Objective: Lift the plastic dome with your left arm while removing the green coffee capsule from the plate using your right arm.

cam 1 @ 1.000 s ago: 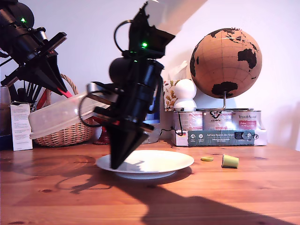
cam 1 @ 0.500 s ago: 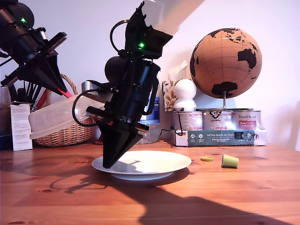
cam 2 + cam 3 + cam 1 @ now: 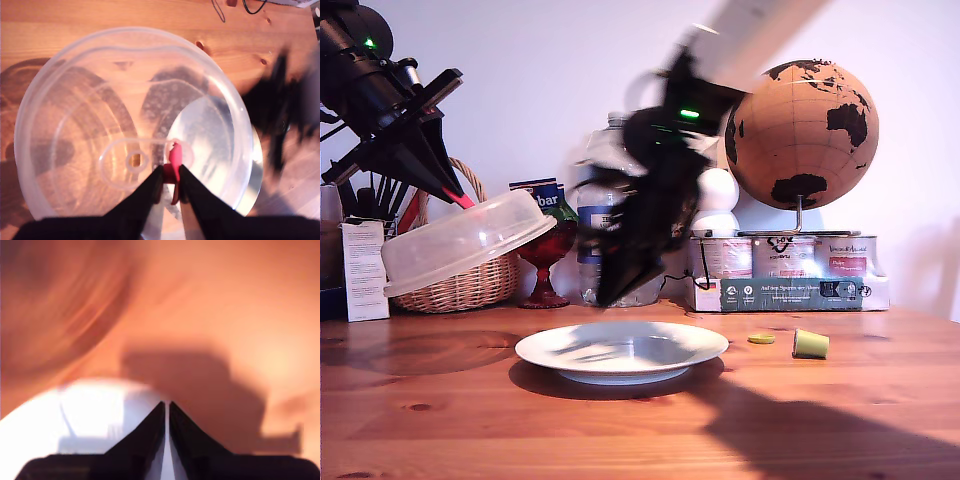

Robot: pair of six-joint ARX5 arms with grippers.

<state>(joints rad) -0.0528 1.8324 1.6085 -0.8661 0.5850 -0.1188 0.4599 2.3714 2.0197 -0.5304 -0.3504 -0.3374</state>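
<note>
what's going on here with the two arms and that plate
My first gripper is shut on the red tab of the plastic dome, holding it tilted in the air, off the plate. My second gripper, jaws nearly closed and empty, is blurred in motion above the bare plate. The green coffee capsule lies on the table to the exterior view's right of the plate, beside a small flat disc.

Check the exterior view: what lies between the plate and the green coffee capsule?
Only a small flat green disc on bare table, between plate and green coffee capsule.
</note>
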